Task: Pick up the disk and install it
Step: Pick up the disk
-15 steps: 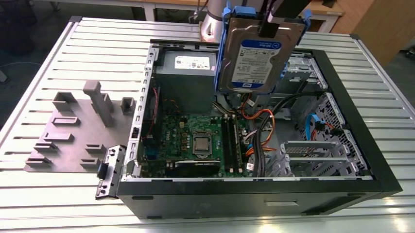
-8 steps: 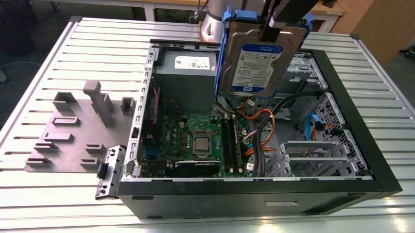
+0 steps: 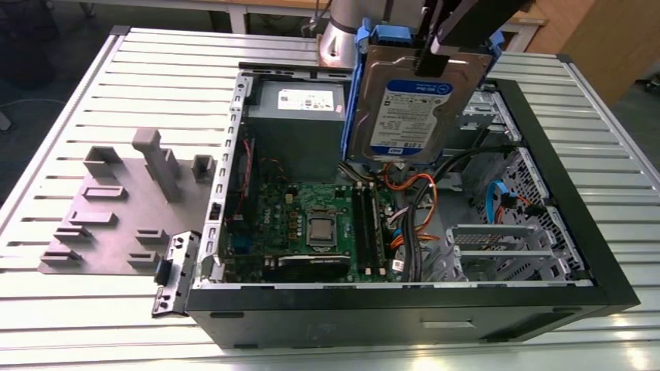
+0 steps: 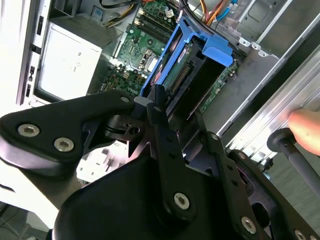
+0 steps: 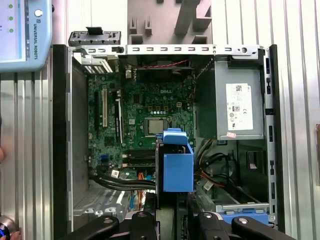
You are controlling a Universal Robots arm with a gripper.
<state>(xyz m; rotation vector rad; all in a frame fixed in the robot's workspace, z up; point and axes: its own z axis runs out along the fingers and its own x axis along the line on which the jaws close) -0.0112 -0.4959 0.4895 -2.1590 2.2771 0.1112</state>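
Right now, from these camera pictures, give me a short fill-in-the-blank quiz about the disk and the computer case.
The fingers hold the disk, framed by a ____ plastic carrier rail, over the open computer case. The grey power supply carries a ____ sticker. The grey fixture plate lies on the exterior view's ____ of the case.
Missing words: blue; white; left.
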